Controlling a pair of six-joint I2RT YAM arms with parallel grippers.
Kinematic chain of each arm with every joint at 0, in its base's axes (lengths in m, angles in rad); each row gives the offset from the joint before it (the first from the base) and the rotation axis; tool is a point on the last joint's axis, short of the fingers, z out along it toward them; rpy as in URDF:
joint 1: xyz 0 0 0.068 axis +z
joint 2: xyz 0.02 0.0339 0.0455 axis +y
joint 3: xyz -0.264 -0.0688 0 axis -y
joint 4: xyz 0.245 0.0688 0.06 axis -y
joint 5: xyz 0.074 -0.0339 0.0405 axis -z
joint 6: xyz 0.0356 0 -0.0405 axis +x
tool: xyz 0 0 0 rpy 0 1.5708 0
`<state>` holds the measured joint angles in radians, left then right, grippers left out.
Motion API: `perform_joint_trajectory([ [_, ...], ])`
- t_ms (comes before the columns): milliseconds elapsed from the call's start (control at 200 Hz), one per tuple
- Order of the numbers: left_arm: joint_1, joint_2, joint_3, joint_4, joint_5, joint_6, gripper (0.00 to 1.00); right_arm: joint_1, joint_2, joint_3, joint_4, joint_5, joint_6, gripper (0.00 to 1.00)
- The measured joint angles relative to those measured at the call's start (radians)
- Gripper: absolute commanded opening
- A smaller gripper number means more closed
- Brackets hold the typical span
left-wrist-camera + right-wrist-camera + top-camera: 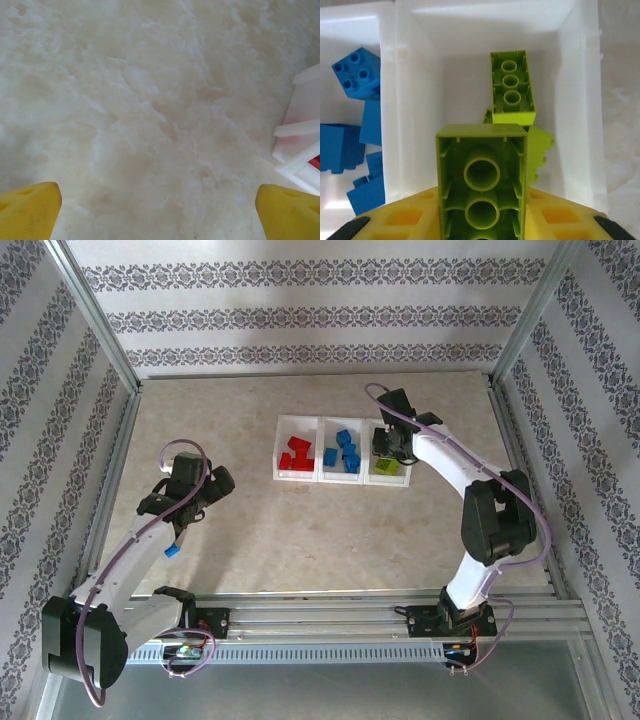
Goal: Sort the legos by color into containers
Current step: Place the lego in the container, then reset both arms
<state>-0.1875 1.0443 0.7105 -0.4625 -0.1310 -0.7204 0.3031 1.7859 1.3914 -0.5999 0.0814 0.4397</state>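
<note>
The white three-compartment tray (319,448) holds red legos (295,453) on the left, blue legos (347,452) in the middle and lime green ones (383,467) on the right. My right gripper (385,445) hangs over the right compartment, shut on a lime green brick (481,175) whose hollow underside faces the camera. Below it lie two more green bricks (512,87) (540,147). Blue bricks (355,72) fill the neighbouring compartment. My left gripper (218,483) stands open over bare table, left of the tray, its yellow fingertips (30,210) wide apart with nothing between them.
The blue end of a pale strip hangs beside the left forearm. The tray's left corner (300,125) reaches into the left wrist view, with a sliver of red (315,161) inside. Metal frame rails (110,460) border the beige table.
</note>
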Motion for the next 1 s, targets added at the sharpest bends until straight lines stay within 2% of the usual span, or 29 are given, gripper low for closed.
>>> perform_joint_trajectory([
  [330, 0.000, -0.001, 0.000, 0.000, 0.000, 0.000, 1.00, -0.006, 0.109, 0.062, 0.014, -0.046, -0.003, 0.42],
  [470, 0.000, -0.010, 0.000, -0.001, 0.000, 0.000, 1.00, -0.007, 0.117, 0.063, 0.014, -0.047, -0.008, 0.49],
  [715, 0.000, -0.018, 0.000, -0.001, 0.000, 0.000, 1.00, -0.013, 0.117, 0.064, 0.014, -0.047, -0.021, 0.52],
  [845, 0.000, -0.019, 0.000, -0.002, -0.001, 0.000, 1.00, -0.013, 0.095, 0.058, 0.014, -0.047, -0.022, 0.56],
  [999, 0.000, -0.037, 0.000, -0.022, -0.013, 0.002, 1.00, -0.013, -0.012, 0.023, 0.014, -0.045, -0.026, 0.61],
])
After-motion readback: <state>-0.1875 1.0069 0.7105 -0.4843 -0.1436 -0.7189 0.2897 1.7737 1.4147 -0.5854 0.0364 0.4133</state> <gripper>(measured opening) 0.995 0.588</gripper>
